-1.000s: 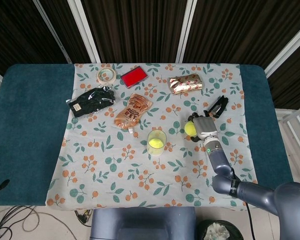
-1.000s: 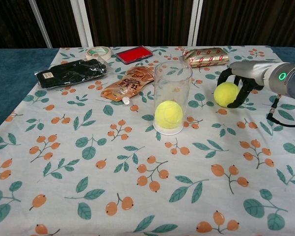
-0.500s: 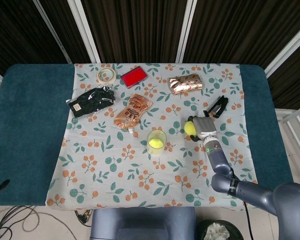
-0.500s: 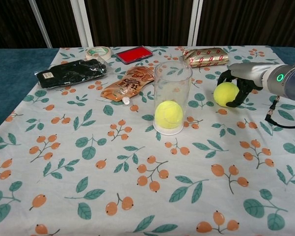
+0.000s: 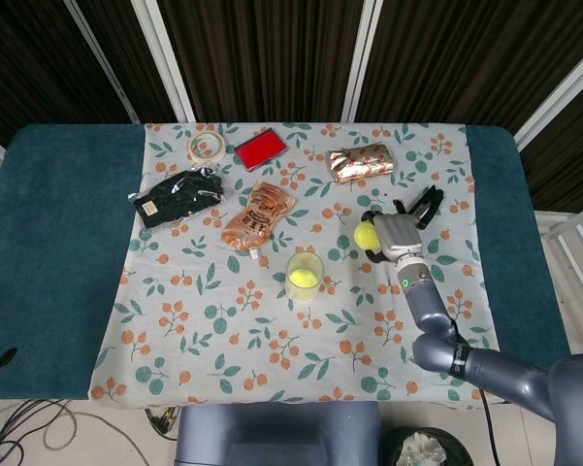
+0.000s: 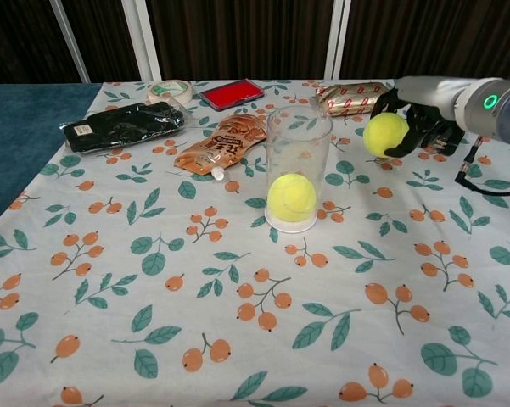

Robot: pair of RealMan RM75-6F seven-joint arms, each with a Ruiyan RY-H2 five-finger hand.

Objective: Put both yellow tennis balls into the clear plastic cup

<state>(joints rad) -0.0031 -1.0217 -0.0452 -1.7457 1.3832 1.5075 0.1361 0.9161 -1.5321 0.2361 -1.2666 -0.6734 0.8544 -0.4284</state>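
— Where's the right hand [image 6: 416, 119]?

— Out over the cloth [image 6: 238, 322], to the right of the cup [image 6: 298, 170]. Its dark fingers [image 6: 426, 136] are wrapped round a yellow ball [image 6: 385, 134], and from the chest view the ball hangs clear of the cloth, about level with the cup's upper half. The grey forearm [image 6: 475, 102] comes in from the right edge, a green light glowing on it.

— Does the head view agree?

— It shows the same hand [image 5: 392, 236] from above, the ball [image 5: 366, 236] sticking out on the side toward the cup [image 5: 305, 277]. From up there you can't judge its height. You do see the arm [image 5: 437, 330] running down to the near edge of the table [image 5: 58, 243], and a black object [image 5: 422, 207] lying just past the hand.

— And the left hand?

— No sign of it in the chest view; just its dark fingers show at the left edge of the head view.

— The other ball?

— Sitting at the bottom of the cup [image 6: 291, 197]. The cup is clear, upright, open at the top, so the ball shows through the wall. From above it's a yellow disc [image 5: 303, 280] inside the rim.

— What else is lying about?

— At the far side, a tape roll [image 6: 170, 87], a red case [image 6: 232, 92], a gold packet [image 6: 355, 97]; nearer, a black bag [image 6: 123, 125] and an orange pouch [image 6: 221, 142] just left of the cup.
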